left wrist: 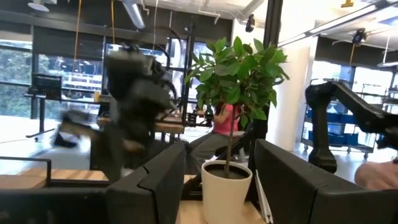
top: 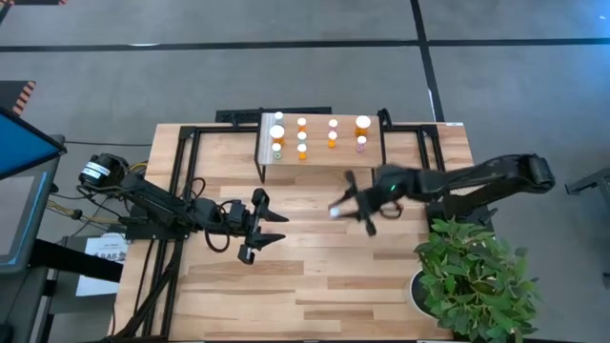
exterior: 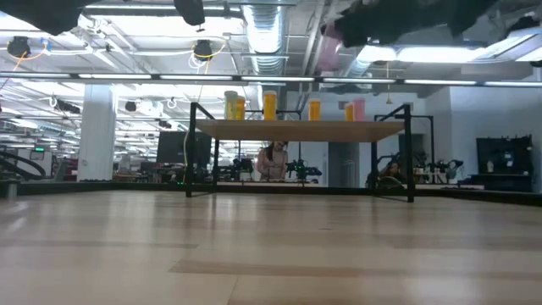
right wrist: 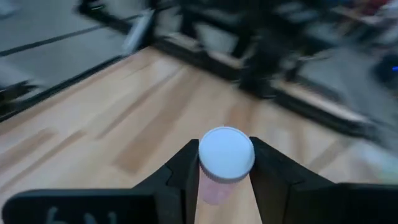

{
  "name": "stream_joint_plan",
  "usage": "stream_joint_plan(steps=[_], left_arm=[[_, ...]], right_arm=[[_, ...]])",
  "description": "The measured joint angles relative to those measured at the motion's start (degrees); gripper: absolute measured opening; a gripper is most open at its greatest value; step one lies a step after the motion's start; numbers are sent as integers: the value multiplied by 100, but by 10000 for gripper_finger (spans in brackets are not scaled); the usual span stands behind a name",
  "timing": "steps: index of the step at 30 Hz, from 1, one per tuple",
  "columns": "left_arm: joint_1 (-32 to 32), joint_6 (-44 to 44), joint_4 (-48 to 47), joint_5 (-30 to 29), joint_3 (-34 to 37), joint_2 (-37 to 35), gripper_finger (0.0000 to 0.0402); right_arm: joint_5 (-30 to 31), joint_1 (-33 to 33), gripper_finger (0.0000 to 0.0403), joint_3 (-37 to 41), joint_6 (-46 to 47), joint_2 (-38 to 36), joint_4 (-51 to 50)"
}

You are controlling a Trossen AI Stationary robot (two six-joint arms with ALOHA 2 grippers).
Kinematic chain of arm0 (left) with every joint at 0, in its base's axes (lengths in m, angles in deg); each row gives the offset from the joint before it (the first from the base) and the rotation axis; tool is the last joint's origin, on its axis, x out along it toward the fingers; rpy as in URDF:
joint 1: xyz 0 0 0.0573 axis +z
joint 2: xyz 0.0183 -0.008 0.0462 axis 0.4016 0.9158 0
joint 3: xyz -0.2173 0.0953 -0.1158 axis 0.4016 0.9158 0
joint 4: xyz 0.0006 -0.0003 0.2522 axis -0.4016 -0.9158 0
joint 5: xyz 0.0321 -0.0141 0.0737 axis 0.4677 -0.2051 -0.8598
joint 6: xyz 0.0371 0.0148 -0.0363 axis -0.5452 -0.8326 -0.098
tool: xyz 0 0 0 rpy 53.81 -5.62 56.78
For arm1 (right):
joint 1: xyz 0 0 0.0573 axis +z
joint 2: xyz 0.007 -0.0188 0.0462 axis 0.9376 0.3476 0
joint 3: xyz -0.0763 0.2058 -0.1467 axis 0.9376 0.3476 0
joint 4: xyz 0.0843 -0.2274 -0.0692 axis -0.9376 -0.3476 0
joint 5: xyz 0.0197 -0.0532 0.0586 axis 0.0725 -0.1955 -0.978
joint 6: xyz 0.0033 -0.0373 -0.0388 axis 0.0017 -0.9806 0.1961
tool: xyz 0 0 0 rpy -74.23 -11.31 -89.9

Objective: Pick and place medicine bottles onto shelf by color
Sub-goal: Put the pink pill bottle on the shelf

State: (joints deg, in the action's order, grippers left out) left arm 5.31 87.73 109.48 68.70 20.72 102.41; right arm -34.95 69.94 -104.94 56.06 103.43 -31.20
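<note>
The shelf stands at the table's far middle on black legs, with several white-capped bottles in rows on its top: orange, green and pink ones. My right gripper is high above the table, just in front of the shelf, shut on a pink bottle with a white cap; the bottle also shows in the low view. My left gripper is open and empty over the table's left middle. My right gripper pinches the pink bottle between its two fingers, which lie on either side of it just below the white cap. The bottle is lifted clear of the table, high above it, its cap toward the wrist camera.
A potted plant stands at the table's near right corner, close under my right arm. A monitor is off the table's left side. The near middle of the wooden tabletop is bare.
</note>
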Motion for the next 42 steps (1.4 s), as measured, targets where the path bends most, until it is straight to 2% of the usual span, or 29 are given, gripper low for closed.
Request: stream_joint_plan(steps=[7, 12, 16, 26, 36, 42], left_arm=[[0, -74, -22, -4, 0, 0, 183], [2, -105, -36, -7, 0, 0, 183], [2, -168, -42, -16, 0, 0, 183], [2, -180, -45, -79, 0, 0, 183], [2, -214, -69, -114, 0, 0, 183], [2, -238, -86, -114, 0, 0, 183]], right_arm=[[14, -1269, 143, -4, 49, -822, 17], [15, -1988, 139, -4, 700, -785, 258], [23, -2329, 140, -4, 790, -580, 220], [22, -2595, 141, -207, 709, -39, 166], [29, -2595, 152, -494, 531, 431, -343], [330, -2634, 148, -496, 527, 474, -331]])
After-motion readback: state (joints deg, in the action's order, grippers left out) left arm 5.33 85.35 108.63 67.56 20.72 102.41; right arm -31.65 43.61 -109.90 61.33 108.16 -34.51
